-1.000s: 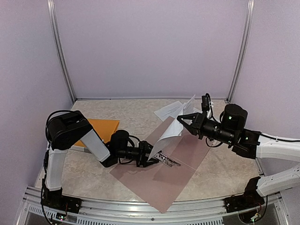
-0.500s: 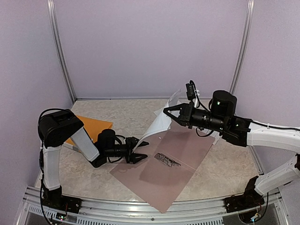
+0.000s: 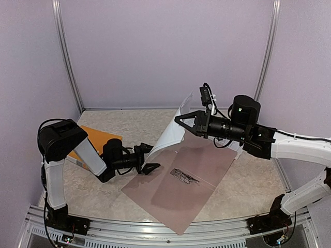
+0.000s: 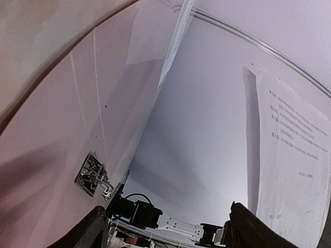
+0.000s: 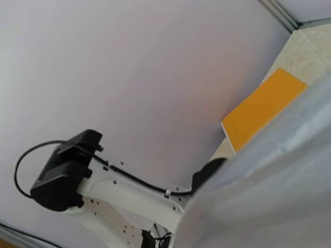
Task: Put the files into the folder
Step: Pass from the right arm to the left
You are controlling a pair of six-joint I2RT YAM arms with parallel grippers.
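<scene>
**Hanging sheets may miss the open folder**

Nearest, in the lower centre of the top view, the dusty-pink plastic folder [image 3: 176,204] lies open and flat on the beige marbled table [image 3: 248,191]. Its small metal clip [image 3: 184,176] sits in the middle. The files, thin white printed paper sheets [image 3: 168,135], are not in it yet. They hang curved above its upper left edge, held only at their top. I judge that such limp paper can swing, fold under itself or catch on the clip when it comes down. A loose sheet could also slip out of a pinch at one edge and land outside on the table. The lower corner has no support, so it may drag.

The left gripper [image 3: 154,156], left of centre, has its jaws wide apart and grips nothing. Its upper finger is just beside the lower corner of the sheets; whether it touches them I cannot tell. Farther back, the right gripper [image 3: 178,120] has its jaws fully closed, pinching the upper edge of the sheets.
</scene>
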